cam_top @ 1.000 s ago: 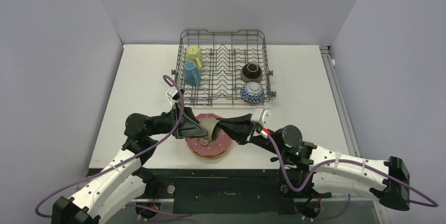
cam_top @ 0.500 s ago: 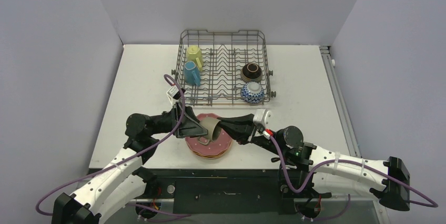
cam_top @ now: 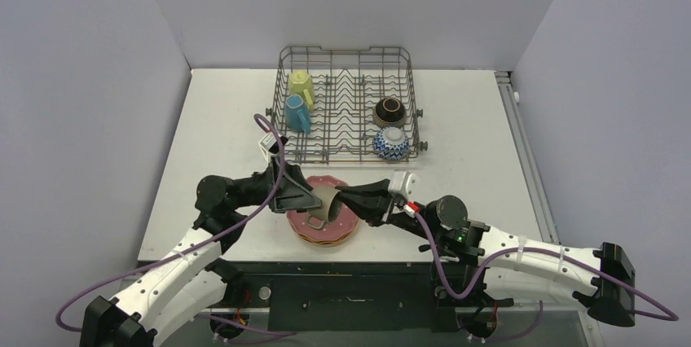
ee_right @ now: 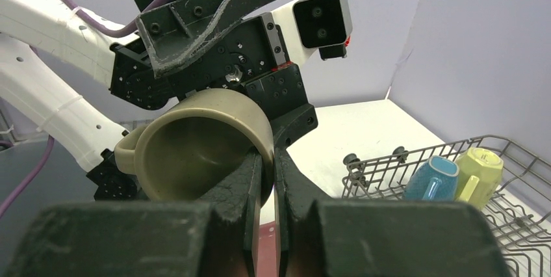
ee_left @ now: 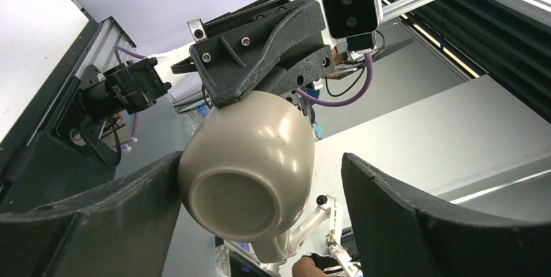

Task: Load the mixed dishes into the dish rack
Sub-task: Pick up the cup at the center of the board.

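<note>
A small grey-olive mug (cam_top: 327, 199) hangs on its side above a stack of scalloped plates (cam_top: 346, 223) with a pink one on top. My right gripper (cam_top: 341, 195) is shut on the mug's rim (ee_right: 265, 135), one finger inside and one outside. My left gripper (cam_top: 313, 199) is open around the mug's base (ee_left: 242, 200). Its left finger (ee_left: 140, 192) lies against the mug's side, and the other finger (ee_left: 390, 205) stands well apart. The dish rack (cam_top: 350, 155) at the back holds a yellow mug (cam_top: 301, 84), a blue mug (cam_top: 296, 112), a dark brown bowl (cam_top: 389, 111) and a blue-white bowl (cam_top: 391, 144).
The rack's middle rows of tines (cam_top: 346, 107) stand bare. White table (cam_top: 220, 127) stretches to the left of the rack and to its right (cam_top: 473, 135). In the right wrist view the rack's corner (ee_right: 383, 174) holds the blue mug (ee_right: 431, 178) and the yellow mug (ee_right: 479, 169).
My left gripper's jaws have spread wider around the mug's base. My right gripper, still shut on the rim, has stayed in place with the mug.
</note>
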Controlling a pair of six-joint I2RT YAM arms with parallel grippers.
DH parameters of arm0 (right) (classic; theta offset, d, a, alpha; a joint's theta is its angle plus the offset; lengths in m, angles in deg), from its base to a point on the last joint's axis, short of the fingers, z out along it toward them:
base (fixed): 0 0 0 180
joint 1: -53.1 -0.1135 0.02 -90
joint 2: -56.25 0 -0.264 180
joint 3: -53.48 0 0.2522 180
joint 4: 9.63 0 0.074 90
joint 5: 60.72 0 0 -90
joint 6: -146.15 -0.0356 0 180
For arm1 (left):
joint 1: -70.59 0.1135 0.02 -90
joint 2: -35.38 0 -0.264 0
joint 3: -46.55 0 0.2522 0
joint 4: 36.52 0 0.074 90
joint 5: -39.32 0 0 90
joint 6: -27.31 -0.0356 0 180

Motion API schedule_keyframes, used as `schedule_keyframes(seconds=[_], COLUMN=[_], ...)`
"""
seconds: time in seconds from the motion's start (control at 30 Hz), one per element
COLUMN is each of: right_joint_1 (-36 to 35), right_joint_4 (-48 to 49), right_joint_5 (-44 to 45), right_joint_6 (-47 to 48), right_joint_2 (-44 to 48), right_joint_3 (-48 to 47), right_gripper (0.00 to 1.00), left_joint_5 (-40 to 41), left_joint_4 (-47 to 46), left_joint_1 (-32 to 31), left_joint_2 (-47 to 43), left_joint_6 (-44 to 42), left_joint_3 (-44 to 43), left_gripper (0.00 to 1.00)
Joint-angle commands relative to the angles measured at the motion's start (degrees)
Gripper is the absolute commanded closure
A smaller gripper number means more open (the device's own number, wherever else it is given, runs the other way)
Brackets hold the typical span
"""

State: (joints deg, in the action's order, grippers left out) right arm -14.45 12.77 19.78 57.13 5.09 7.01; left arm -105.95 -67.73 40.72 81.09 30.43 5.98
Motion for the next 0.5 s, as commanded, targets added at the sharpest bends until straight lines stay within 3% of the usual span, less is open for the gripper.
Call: schedule_keyframes(seconds=[0.0, 0.23, 0.47], right_joint_1=[-0.3, -0.3, -0.3], right_joint_4=[2.01, 2.76, 3.45], right_joint_5=[-2.72, -2.04, -1.14], right_joint_6=[0.03, 0.34, 0.63], right_joint_2=[0.13, -0.13, -0.04], right_joint_3=[0.3, 0.66, 1.28], right_gripper=[1.0, 1.0, 1.0], left_joint_5=[1.52, 1.31, 1.32], left_joint_4=[-4.43, -4.4, -4.81], left_joint_1=[-0.28, -0.28, -0.28], left_joint_2=[0.42, 0.6, 1.15], left_joint_6=[0.13, 0.0, 0.03], left_joint_3=[-1.42, -1.71, -1.47], left_gripper=[0.15, 0.15, 0.38])
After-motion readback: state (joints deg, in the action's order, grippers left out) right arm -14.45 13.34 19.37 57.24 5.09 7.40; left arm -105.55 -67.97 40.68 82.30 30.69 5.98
